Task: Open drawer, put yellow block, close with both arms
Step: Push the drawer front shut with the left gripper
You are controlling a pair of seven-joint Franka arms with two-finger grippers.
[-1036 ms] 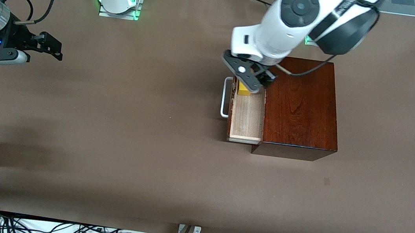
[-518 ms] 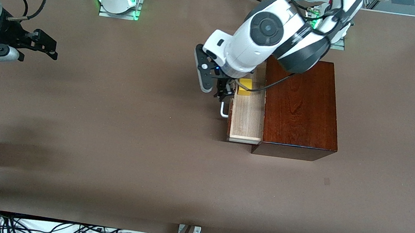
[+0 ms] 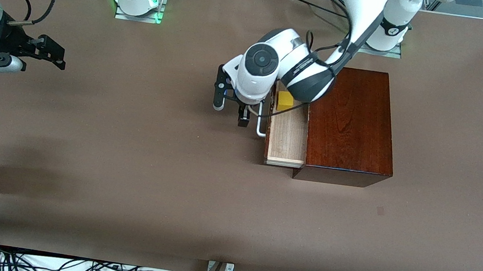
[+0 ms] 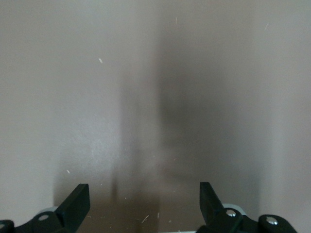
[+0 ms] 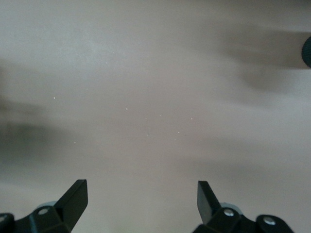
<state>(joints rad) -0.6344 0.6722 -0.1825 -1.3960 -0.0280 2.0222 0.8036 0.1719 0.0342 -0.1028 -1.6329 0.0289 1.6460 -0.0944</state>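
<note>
The small bright yellow block [image 3: 284, 100] is sitting inside the pale wood drawer [image 3: 288, 136] with its dark red-brown front. It is lying at the end of the drawer that is farther from the front camera, and nothing is holding it. The drawer is sticking out of the shiny dark red wooden box [image 3: 350, 123], toward the right arm's end of the table. Its white U-shaped metal handle [image 3: 261, 126] is poking out from the drawer front.

The left arm's black two-finger gripper [image 3: 231, 106] is hanging over the brown table [image 3: 127, 163], just beside the white handle and in front of the drawer. The block is not between its fingers. The block is in the drawer, near the gripper, with the drawer front and the handle between them. In the left wrist view the left gripper [image 4: 144, 199] is showing both black fingers [image 4: 77, 201] spread wide apart, with only brown table between them. They are holding nothing.

The right arm's black gripper [image 3: 51, 54] is waiting over the table at the right arm's end, well apart from the box and the block. In the right wrist view the right gripper [image 5: 142, 196] is also showing its fingers [image 5: 75, 199] spread wide, with bare table between them and nothing in their hold.
</note>
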